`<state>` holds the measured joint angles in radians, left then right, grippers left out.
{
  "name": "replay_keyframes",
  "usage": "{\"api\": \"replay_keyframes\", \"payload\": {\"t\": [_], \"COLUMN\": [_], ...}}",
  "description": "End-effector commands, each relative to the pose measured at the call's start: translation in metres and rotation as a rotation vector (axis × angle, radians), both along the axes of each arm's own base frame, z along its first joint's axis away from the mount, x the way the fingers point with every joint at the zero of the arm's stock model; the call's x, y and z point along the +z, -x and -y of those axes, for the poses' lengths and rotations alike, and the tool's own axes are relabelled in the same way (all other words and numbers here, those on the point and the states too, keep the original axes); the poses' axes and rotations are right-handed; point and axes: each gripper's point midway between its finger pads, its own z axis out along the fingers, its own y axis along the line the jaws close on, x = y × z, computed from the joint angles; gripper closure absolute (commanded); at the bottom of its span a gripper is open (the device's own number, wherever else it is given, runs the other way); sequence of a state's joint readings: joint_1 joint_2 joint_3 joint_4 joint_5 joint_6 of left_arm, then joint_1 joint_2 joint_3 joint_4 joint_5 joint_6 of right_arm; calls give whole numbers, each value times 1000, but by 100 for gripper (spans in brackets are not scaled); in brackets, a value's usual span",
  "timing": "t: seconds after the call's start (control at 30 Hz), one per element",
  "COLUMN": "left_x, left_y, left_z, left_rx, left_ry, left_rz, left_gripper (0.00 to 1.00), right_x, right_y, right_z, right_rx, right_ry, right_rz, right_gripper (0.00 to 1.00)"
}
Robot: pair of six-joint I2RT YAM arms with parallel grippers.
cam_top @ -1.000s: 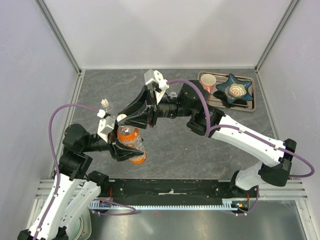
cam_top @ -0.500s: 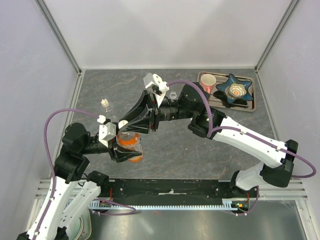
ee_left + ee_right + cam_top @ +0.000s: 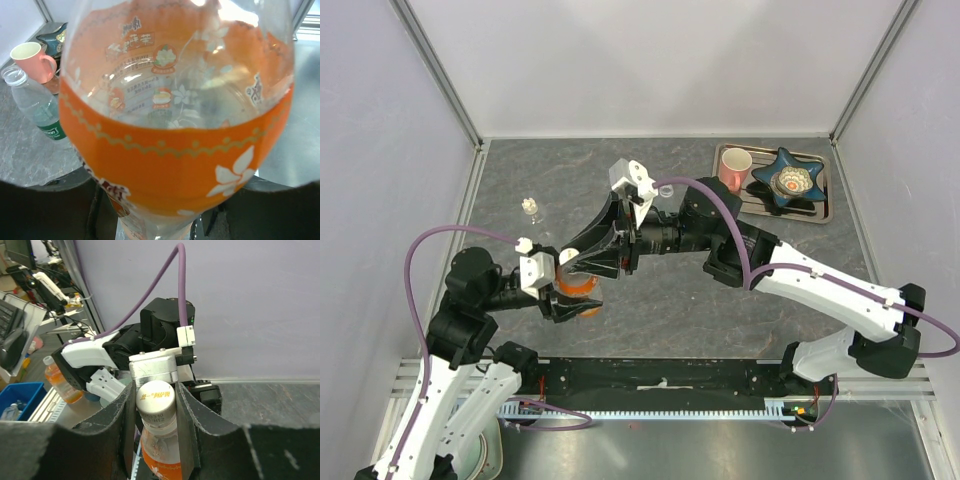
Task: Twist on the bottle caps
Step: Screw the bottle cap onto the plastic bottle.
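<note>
The orange bottle [image 3: 578, 291] is held off the table near the left arm, with my left gripper [image 3: 560, 296] shut around its labelled body [image 3: 175, 165], which fills the left wrist view. A white bottle cap [image 3: 156, 399] sits on the bottle's neck. My right gripper [image 3: 156, 405] is shut on that cap, one finger on each side, and reaches in from the right [image 3: 572, 263]. The clear bottle with the green label [image 3: 36, 107] stands uncapped behind [image 3: 665, 188]. A tiny clear bottle [image 3: 530, 207] stands at the left.
A pink mug [image 3: 735, 165] and a blue star-shaped dish [image 3: 786, 180] sit on a metal tray [image 3: 820, 213] at the back right. The mug [image 3: 31, 57] also shows beside the clear bottle. Aluminium frame posts and walls bound the grey table.
Both grippers have moved only slightly, with the orange bottle between them. The bottle now points more toward the overhead camera, and the tiny bottle is still in view.
</note>
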<state>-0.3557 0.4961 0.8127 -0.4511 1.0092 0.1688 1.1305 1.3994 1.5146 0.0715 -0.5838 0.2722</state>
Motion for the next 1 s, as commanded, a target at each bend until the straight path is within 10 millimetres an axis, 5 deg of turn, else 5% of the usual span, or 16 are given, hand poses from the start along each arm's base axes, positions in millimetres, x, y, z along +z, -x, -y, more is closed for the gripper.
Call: {"api": "replay_keyframes", "payload": {"t": [0.0, 0.13, 0.53, 0.97], "left_x": [65, 64, 78, 63], "left_y": [-23, -24, -25, -36], "left_z": [-9, -10, -13, -18], "left_rx": [170, 185, 233, 287], "left_ry": [122, 141, 231, 213], "left_rz": [143, 107, 53, 62], "left_gripper": [98, 98, 98, 98], "right_x": [-125, -148, -156, -210], "right_y": [36, 29, 28, 20], "right_z": [8, 14, 0, -3], "right_rx": [92, 37, 10, -105], "right_ry": [459, 533, 418, 629], "right_rz": [-147, -145, -261, -355], "right_gripper": [92, 93, 97, 100]}}
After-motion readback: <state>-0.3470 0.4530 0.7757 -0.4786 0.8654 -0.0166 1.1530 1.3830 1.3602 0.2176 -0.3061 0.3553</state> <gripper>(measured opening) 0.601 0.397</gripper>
